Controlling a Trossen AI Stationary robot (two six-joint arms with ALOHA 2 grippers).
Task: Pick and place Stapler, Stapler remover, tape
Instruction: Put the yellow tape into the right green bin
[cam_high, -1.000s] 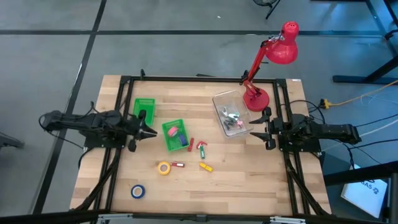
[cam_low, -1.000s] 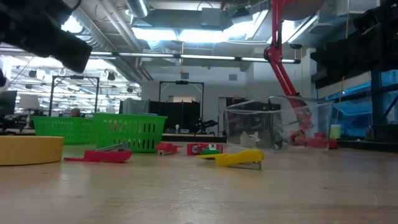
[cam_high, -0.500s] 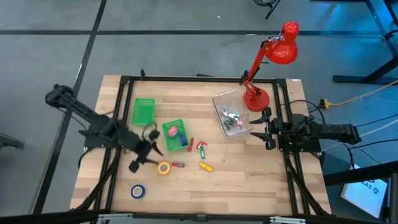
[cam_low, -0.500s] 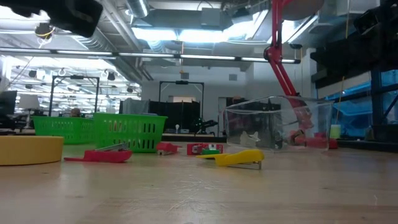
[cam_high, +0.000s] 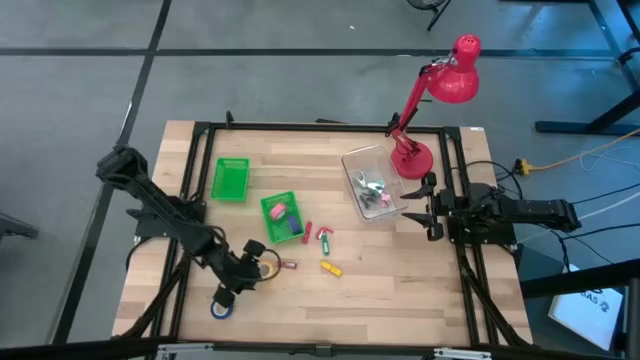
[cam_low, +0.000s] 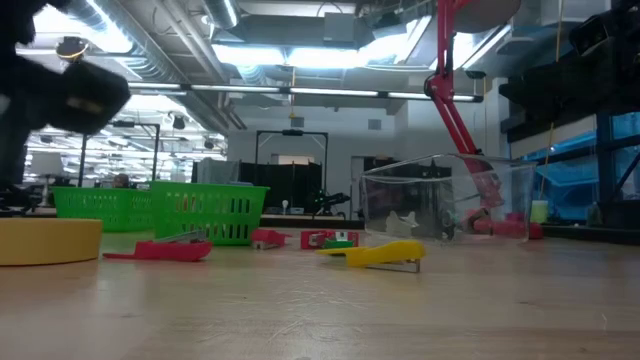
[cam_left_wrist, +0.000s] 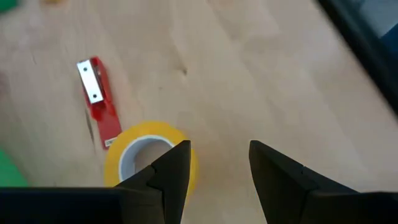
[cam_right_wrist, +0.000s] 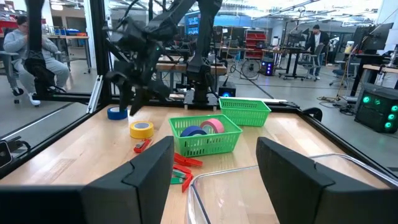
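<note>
A yellow tape roll lies flat on the wood, with a small red stapler just to its right. My left gripper hovers open at the roll's left. In the left wrist view its gap stands over bare wood beside the roll, and the stapler lies beyond. A blue tape roll lies near the front edge. A pink and a blue roll lie in a green bin. My right gripper waits open at the table's right.
A second green bin stands at the far left. A red-and-green piece and a yellow piece lie mid-table. A clear box with small items and a red desk lamp stand at the far right.
My left gripper has swung from beside the far-left green bin toward the table's near edge and right, coming down next to the yellow tape roll. The things on the table have stayed where they were.
</note>
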